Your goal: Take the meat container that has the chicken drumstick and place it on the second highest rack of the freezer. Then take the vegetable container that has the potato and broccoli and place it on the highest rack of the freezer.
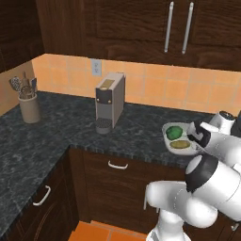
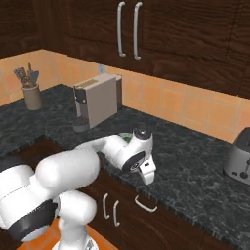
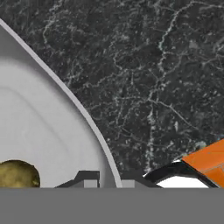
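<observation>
The vegetable container [image 1: 165, 129] is a pale tray on the dark counter near its front edge. It holds the dark green broccoli [image 1: 173, 132] and the yellow-brown potato [image 1: 179, 145]. My gripper [image 1: 191, 139] reaches down at the tray's right side. In the hand view the gripper [image 3: 108, 183] is shut on the tray's rim, one fingertip on each side of the white wall [image 3: 43, 122], with the potato [image 3: 17, 174] just inside. The meat container, the chicken drumstick, the freezer and its racks are out of view.
A grey coffee machine [image 1: 109, 101] stands left of the tray against the tiled wall. A utensil holder [image 1: 29, 107] sits in the far left corner. A toaster [image 2: 239, 157] stands to the right. Dark cabinets hang above the counter, and orange floor lies below its edge.
</observation>
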{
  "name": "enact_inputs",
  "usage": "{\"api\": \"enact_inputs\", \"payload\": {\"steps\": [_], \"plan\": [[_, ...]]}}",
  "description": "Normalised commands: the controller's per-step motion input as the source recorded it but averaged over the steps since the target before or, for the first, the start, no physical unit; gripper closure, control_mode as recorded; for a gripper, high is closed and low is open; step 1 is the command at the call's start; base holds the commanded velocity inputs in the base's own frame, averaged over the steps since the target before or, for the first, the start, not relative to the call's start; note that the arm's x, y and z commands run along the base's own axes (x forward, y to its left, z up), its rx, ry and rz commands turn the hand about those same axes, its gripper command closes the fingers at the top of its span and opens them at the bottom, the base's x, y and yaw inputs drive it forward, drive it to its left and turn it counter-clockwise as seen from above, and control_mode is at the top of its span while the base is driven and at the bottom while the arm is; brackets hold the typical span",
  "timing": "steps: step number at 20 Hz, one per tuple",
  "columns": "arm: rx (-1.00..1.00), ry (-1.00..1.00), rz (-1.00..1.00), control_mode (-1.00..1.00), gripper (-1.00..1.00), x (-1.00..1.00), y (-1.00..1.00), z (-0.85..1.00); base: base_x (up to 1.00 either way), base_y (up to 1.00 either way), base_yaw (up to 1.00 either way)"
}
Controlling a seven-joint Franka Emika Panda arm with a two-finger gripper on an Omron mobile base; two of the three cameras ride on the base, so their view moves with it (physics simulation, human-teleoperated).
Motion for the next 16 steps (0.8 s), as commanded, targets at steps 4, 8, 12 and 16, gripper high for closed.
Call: {"api": "enact_inputs", "payload": {"steps": [4,8,12,16], "plan": [[0.04,-0.12,-0.10,-1.00,1.00,-1.00,0.36,0.94,0.00,0.00,0.00],[0.03,0.14,-0.08,-1.00,1.00,-0.96,0.74,0.64,0.00,0.00,0.00],[0.00,0.03,-0.19,-1.00,1.00,-0.78,0.84,0.52,0.00,0.00,0.00],[0.00,0.00,0.00,1.00,1.00,0.00,0.00,0.00,-0.54,0.25,-0.83]]}}
